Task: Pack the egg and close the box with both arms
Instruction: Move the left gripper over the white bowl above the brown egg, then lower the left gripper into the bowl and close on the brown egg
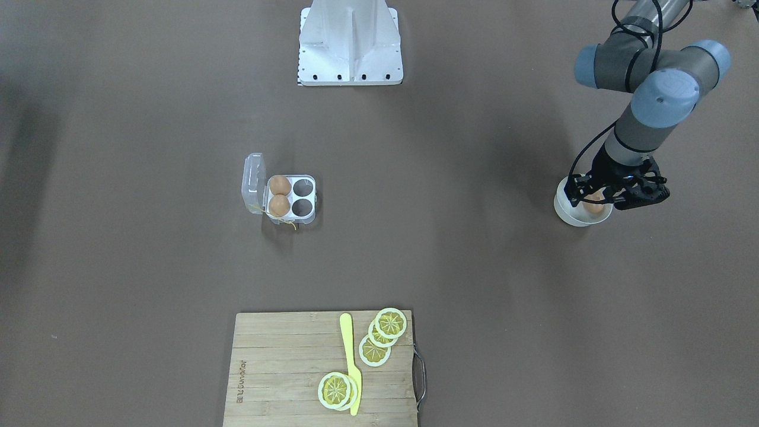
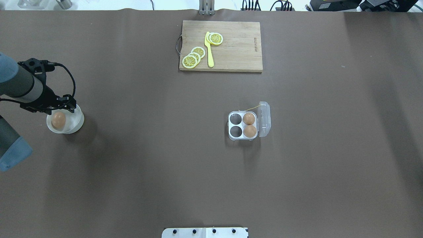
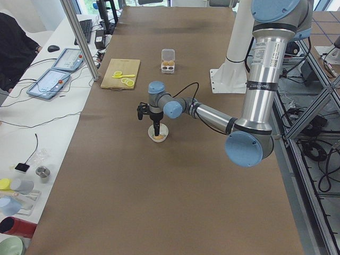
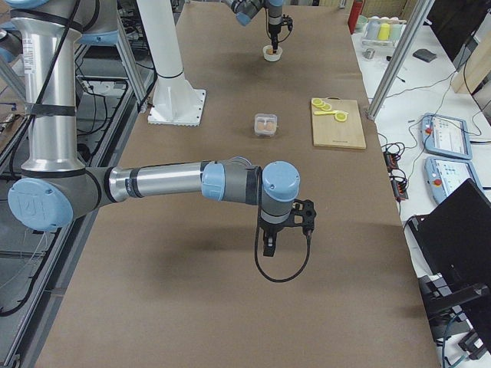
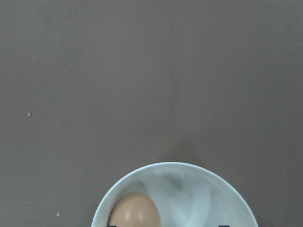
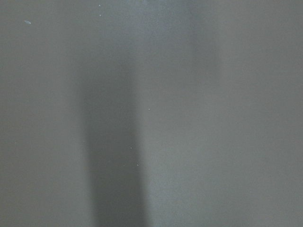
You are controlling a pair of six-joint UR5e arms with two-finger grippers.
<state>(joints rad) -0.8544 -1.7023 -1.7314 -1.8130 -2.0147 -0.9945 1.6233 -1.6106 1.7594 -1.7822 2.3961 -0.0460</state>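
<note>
Closing on the egg [image 2: 58,120] is where trouble could start. It lies in the white bowl [image 2: 76,122], and the left wrist view shows it off to one side, close to one fingertip and far from the other. The left fingers [image 1: 643,196] hang spread wide just over the bowl and hold nothing. A squeeze from this offset could roll the smooth shell against the bowl wall or catch it near its end, so that it squirts free.

The box [image 2: 230,125] stands well apart from the bowl across the surface [image 2: 148,172], so a weak pinch has a long carry in which to fail. At the box, the two empty cups [image 2: 236,118] sit right beside the filled ones, and a careless lowering could knock a seated egg. The carton looks light and may skid when its open lid [image 2: 264,119] is pushed over.

The right fingers [image 4: 268,245] show only from the side (I cannot tell how wide they stand), high over bare surface.

Counted:
- Eggs: three, one in the bowl and two in the box [image 2: 249,118].
- Cups: four.
- Box, bowl, cutting board [image 2: 238,46], yellow knife [image 2: 209,49]: one of each.
- Lemon slices [image 2: 189,61]: five, as best I can count (some overlap).
- Arms: two.
</note>
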